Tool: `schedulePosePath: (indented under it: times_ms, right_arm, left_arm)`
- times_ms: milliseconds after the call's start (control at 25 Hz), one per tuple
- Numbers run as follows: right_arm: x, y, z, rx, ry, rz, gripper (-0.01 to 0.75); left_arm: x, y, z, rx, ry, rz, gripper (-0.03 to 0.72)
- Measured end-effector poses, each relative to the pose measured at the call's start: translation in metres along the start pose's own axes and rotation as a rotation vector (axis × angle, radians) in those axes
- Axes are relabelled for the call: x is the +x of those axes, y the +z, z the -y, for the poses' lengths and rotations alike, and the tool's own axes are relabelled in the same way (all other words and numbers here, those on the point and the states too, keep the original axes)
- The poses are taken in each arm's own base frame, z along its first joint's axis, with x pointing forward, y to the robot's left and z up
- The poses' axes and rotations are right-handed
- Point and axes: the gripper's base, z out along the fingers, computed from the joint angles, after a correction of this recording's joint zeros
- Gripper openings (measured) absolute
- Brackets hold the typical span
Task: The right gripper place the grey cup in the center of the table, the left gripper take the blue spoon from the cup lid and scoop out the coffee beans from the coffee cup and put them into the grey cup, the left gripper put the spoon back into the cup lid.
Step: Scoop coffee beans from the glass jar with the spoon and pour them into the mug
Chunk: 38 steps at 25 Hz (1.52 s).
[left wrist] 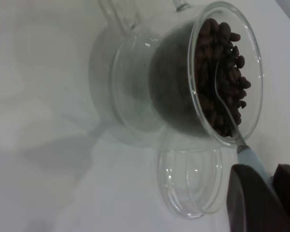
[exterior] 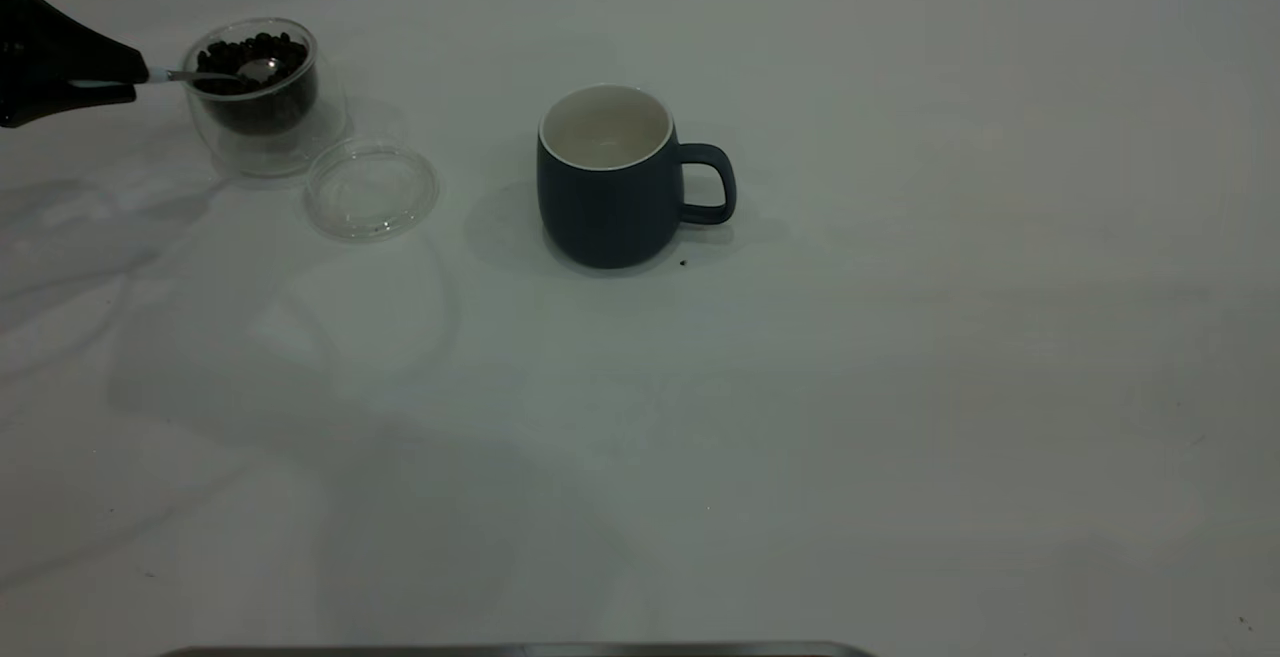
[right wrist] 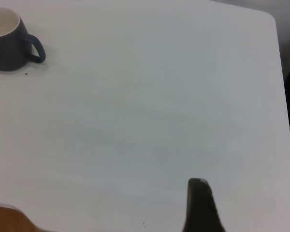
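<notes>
The left gripper is reaching in from the table's nine-to-ten o'clock edge in the exterior view, its dark fingers pinched onto the pale handle of the blue spoon. The spoon is lying nearly level, its shiny bowl resting on top of the coffee beans heaped inside the coffee cup, which is standing upright toward the table's ten o'clock corner. In the left wrist view the spoon's metal neck is crossing the glass rim of the coffee cup and its bowl is lying against the beans, with the gripper's fingertips closed on the blue handle. The cup lid is lying flat on the table just beside the coffee cup, at its four o'clock. The grey cup is standing upright near the table's centre, well apart from the lid at its three o'clock, handle pointing toward three o'clock, with only its white inside showing. One dark fingertip of the right gripper is showing in the right wrist view, over bare table far from the grey cup; whether that claw is wide or narrow I cannot tell.
</notes>
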Motion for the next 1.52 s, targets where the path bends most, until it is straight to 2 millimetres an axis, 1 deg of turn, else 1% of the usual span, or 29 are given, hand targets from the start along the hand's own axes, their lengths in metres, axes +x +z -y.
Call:
schedulePosePath:
  times_ms: [520, 1040, 1520]
  right_arm:
    - [0.0000, 0.0000, 0.0000, 0.000, -0.001, 0.000, 0.458]
    - [0.0000, 0.0000, 0.0000, 0.000, -0.001, 0.000, 0.458]
    - [0.0000, 0.0000, 0.0000, 0.000, -0.001, 0.000, 0.458]
  left_arm:
    - [0.0007, -0.0001, 0.0033, 0.035, -0.219, -0.012, 0.122]
    - [-0.0016, -0.0048, -0.0005, 0.045, -0.327, -0.004, 0.122]
    - [-0.0010, -0.0061, 0.0039, 0.101, -0.336, -0.023, 0.122]
